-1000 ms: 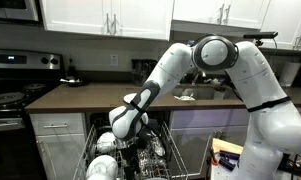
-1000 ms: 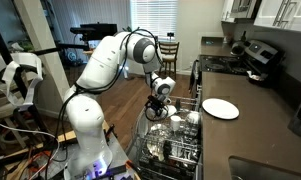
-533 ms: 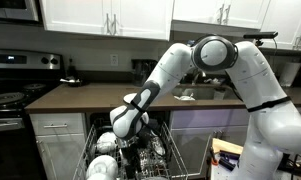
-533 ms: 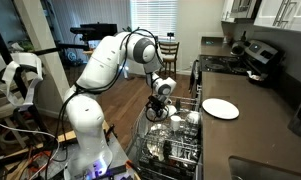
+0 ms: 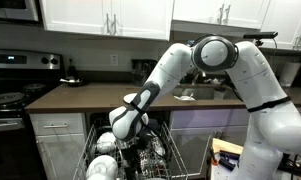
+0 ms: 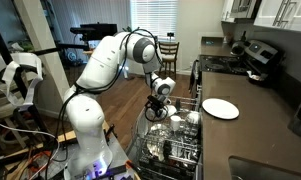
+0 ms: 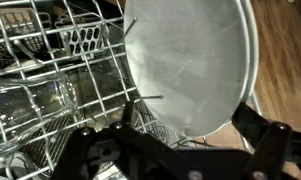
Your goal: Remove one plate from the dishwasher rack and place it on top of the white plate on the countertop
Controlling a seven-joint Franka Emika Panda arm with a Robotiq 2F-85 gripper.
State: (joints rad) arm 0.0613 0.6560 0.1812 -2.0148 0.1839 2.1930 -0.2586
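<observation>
The gripper (image 6: pixel 158 108) is being held low over the rack (image 6: pixel 176 150), with the white arm (image 6: pixel 110 60) being bent down to it from 10 o'clock in an exterior view. In the wrist view the two dark fingers (image 7: pixel 95 155) are being shown spread wide apart along the bottom edge, one at 7 o'clock and one at 4 o'clock, so the gripper (image 7: pixel 185 160) is being held fully apart and nothing is being clamped. A racked plate (image 7: pixel 190 60) is being seen standing upright among the tines at 12 to 1 o'clock of the gripper, its lower rim coming down into the gap between the fingers; whether it is being touched cannot be told. A clear glass (image 7: pixel 35 105) is being held by the wires at 9 o'clock of that plate, and a light grey cutlery basket (image 7: pixel 85 40) is being seen behind it at 11 o'clock. Wooden floor (image 7: pixel 290 70) is being shown past the plate at 3 o'clock. In an exterior view the white plate (image 6: pixel 220 108) is being shown lying flat on the countertop (image 6: pixel 252 130), at 3 o'clock of the gripper and well apart from it, with nothing on it. Several white dishes (image 6: pixel 188 119) are being seen among the tines between the two. In an exterior view the gripper (image 5: pixel 140 150) is being shown below the countertop (image 5: pixel 85 95) edge, at 6 o'clock of it.
</observation>
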